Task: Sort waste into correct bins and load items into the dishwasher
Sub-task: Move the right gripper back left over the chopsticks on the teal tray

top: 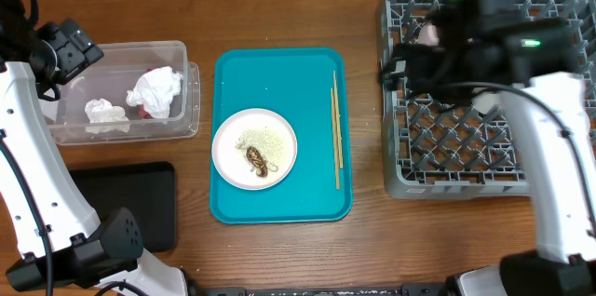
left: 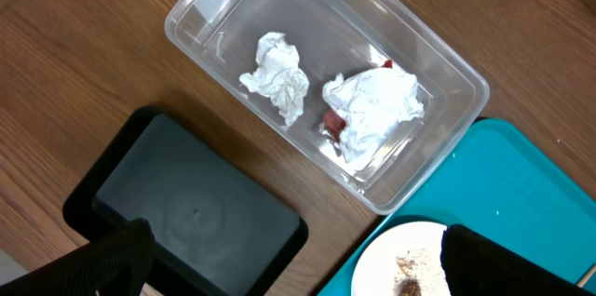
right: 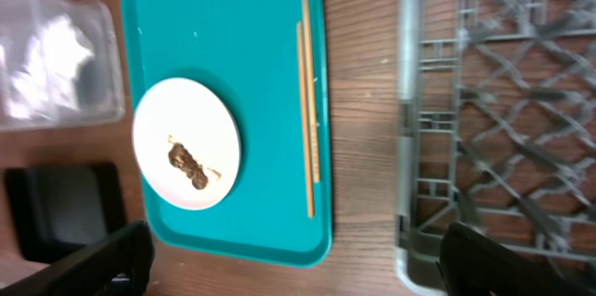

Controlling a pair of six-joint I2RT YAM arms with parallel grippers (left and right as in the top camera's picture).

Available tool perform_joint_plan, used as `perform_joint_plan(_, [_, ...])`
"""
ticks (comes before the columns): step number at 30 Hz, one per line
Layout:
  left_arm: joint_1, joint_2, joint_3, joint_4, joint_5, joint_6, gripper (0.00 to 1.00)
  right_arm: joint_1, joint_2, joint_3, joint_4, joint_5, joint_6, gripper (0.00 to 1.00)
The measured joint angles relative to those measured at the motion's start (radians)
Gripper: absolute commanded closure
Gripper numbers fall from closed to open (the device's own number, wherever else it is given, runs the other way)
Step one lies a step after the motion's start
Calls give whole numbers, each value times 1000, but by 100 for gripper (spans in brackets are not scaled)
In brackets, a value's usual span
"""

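Though faint overhead, red wrapper [left: 332,127] close-up.

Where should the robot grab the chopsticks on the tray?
Probably near the middle of the chopsticks, coming straight down from above and pinching across both. They lie flat, side by side on the teal tray, long and thin, so the ends offer little to hold.

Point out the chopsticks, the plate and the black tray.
chopsticks [top: 337,138], overhead view, mid-length of the pair.
plate [top: 222,150], overhead view, bare left rim.
black tray [top: 130,194], overhead view, bare floor.
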Motion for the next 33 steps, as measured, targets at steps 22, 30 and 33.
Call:
perform_joint_plan(22, [0,0,0,1,0,0,0,291,512,0,223,238,175,51])
perform_joint_plan(30, [0,0,0,0,0,0,0,291,552,-1,243,272,181,56])
perform_joint_plan(33, [0,0,0,1,0,0,0,295,573,-1,254,280,181,56])
